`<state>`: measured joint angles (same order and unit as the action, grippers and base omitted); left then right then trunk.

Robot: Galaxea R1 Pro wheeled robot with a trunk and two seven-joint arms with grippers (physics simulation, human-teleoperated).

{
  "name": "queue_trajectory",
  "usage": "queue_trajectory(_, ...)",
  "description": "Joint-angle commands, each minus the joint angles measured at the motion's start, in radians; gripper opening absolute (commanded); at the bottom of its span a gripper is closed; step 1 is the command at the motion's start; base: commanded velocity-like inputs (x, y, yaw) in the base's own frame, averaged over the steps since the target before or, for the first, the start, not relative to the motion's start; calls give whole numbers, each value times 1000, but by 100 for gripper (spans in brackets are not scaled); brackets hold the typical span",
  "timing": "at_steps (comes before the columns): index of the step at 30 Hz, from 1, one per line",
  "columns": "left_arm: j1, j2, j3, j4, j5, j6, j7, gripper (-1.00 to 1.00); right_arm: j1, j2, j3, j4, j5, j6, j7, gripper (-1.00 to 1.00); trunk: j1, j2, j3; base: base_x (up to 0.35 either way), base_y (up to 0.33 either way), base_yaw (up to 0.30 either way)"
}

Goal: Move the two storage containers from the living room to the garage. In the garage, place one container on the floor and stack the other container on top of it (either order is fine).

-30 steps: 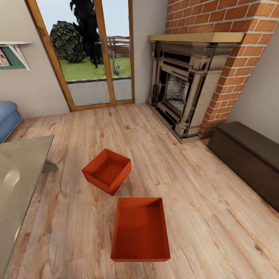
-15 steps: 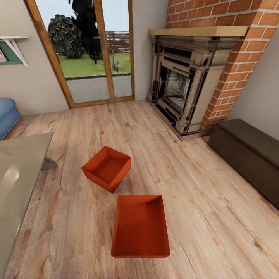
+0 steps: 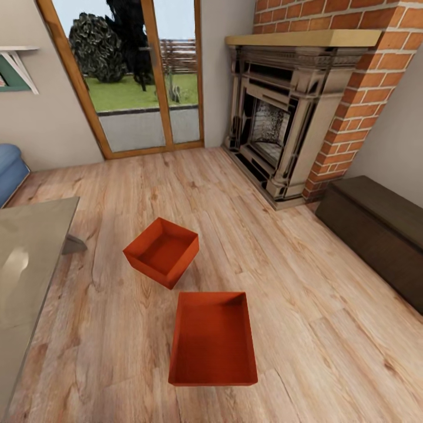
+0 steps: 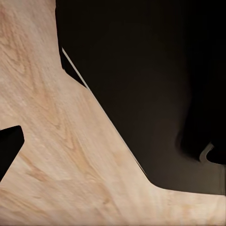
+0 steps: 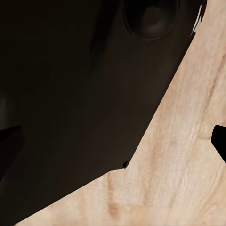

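In the head view the two containers sit on the light plank floor [image 3: 329, 352] of the living room, both empty and open side up. The near box [image 3: 213, 341] lies straight ahead and low in the picture, its long axis running away from the robot, so its two long walls face left and right, one toward each arm; I judge neither arm clearly nearer, the box lying about on the midline. The far box [image 3: 161, 251] sits just beyond it and a little to the left, turned corner-on, close to the near box but apart from it. A glass desk [image 3: 23, 258] stands at the left, the fireplace [image 3: 282, 117] and a dark chest [image 3: 376, 235] at the right, glass doors [image 3: 141, 76] behind. The left wrist view gives plank floor and a large dark shape, probably the robot's own body, with a dark tip at the picture's edge; the right wrist view gives much the same. So the head view alone places the boxes, while the wrist views suggest the arms hang low beside the base; from none of them can I tell whether the fingers are wide or narrow.
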<state>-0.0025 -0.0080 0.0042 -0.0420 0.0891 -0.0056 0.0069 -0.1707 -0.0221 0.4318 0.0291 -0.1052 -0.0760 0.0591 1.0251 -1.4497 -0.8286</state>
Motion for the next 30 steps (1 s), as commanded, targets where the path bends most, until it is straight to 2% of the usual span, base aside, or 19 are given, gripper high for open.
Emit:
queue_trajectory(1, 0, -1, 0, 0, 10, -1, 1, 100, -1, 0, 7, 3, -10, -7, 5, 100, 0, 0, -1, 0, 0, 0)
queue_trajectory(19, 0, 2, 2, 1, 17, -1, 1, 100, -1, 1, 14, 3, -2, -18, 7, 100, 0, 0, -3, 0, 0, 0)
queue_trajectory(27, 0, 4, 1, 1, 13, -1, 1, 100, -1, 2, 12, 3, -9, -15, 4, 100, 0, 0, -3, 0, 0, 0)
queue_trajectory(30, 0, -1, -4, 0, 7, -2, 0, 100, -1, 3, 12, 3, 0, -25, -1, 100, 0, 0, -3, 0, 0, 0)
